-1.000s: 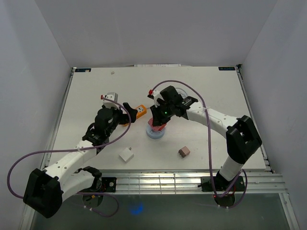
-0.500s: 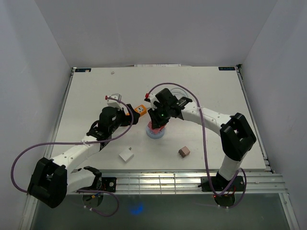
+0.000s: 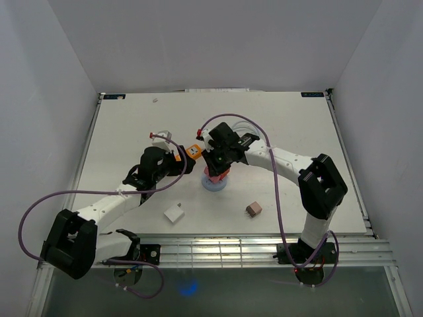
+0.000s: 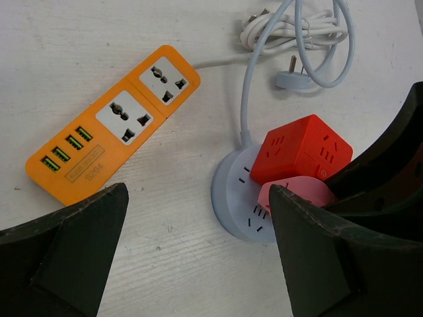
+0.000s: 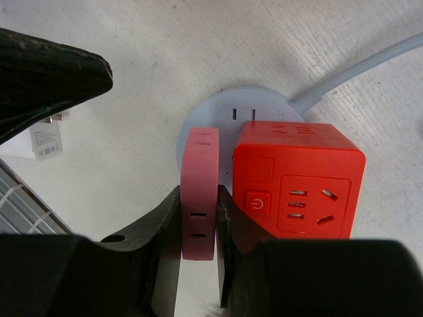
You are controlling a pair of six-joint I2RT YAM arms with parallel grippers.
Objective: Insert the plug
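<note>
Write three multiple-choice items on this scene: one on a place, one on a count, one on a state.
1. USB ports on the orange strip: A two; B four; C six.
2. The red cube sits on: A the strip; B the pink plug; C the round socket.
3. The right hand is: A shut on the plug; B open; C shut, empty.
B, four green ports in a row; C, the cube rests on the socket's face; A, its fingers pinch the plug's sides.
</note>
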